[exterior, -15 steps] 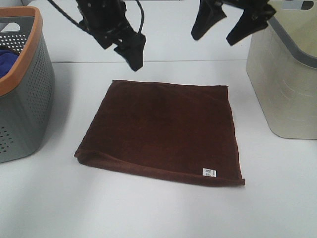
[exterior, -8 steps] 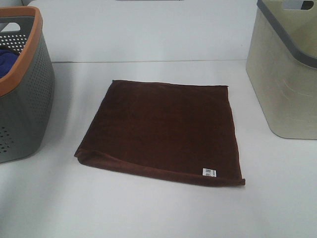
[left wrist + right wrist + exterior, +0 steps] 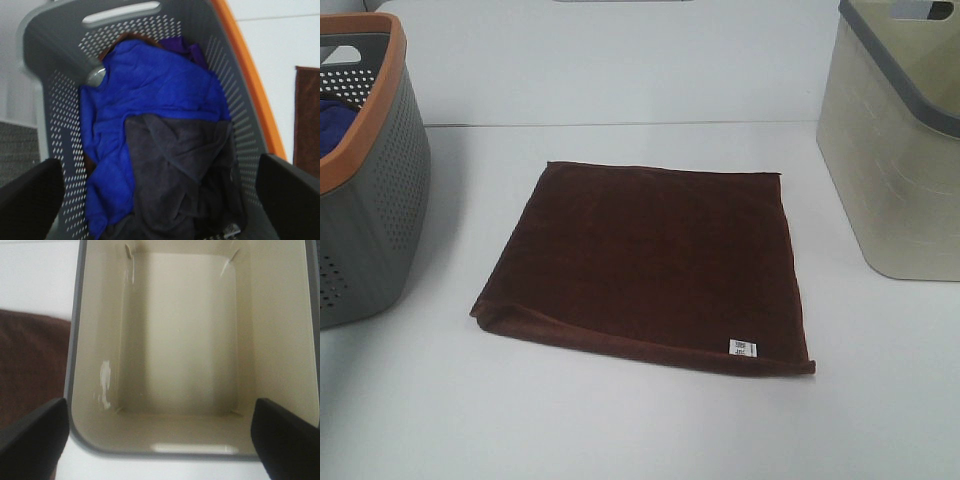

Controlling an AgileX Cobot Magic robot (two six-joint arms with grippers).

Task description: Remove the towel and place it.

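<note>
Towel (image 3: 650,262) lies flat on table (image 3: 620,430), centre, between grey basket (image 3: 365,200) left and beige bin (image 3: 900,160) right. Soft, light, limp I judge; will drape. Pinch far corners. My left gripper (image 3: 160,200) spread wide, empty, over basket; right gripper (image 3: 160,440) likewise over bin. White label (image 3: 743,348) near-right corner.

Two baskets were counted: one grey basket (image 3: 370,200) and one beige basket (image 3: 895,170). One towel (image 3: 650,265), one blue cloth (image 3: 145,95) and one dark grey cloth (image 3: 180,175) were seen.
</note>
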